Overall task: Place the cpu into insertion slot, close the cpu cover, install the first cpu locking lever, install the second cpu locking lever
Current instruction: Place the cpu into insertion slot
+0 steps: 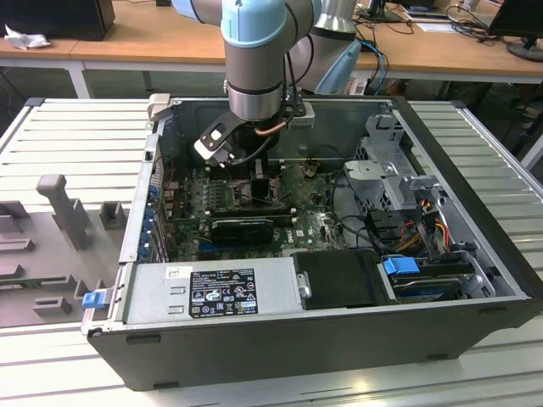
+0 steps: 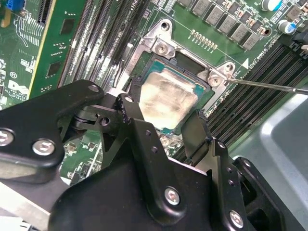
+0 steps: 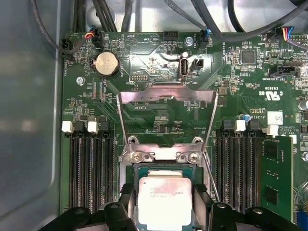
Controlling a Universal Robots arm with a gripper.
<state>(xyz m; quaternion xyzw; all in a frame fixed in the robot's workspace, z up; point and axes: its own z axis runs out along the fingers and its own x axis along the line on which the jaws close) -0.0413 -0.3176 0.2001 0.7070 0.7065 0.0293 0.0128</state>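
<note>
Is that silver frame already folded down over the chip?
No: in the first wrist view the cpu cover is swung open and away, and the cpu lies with its grey top uncovered.

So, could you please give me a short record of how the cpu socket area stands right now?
cpu: appears seated in the insertion slot, metal top up
cpu cover: swung open, tilted back off the slot
locking lever: thin rod, angled out from the slot's corner
gripper: low over the board, right at the cpu
work so far: cover not yet closed
</note>
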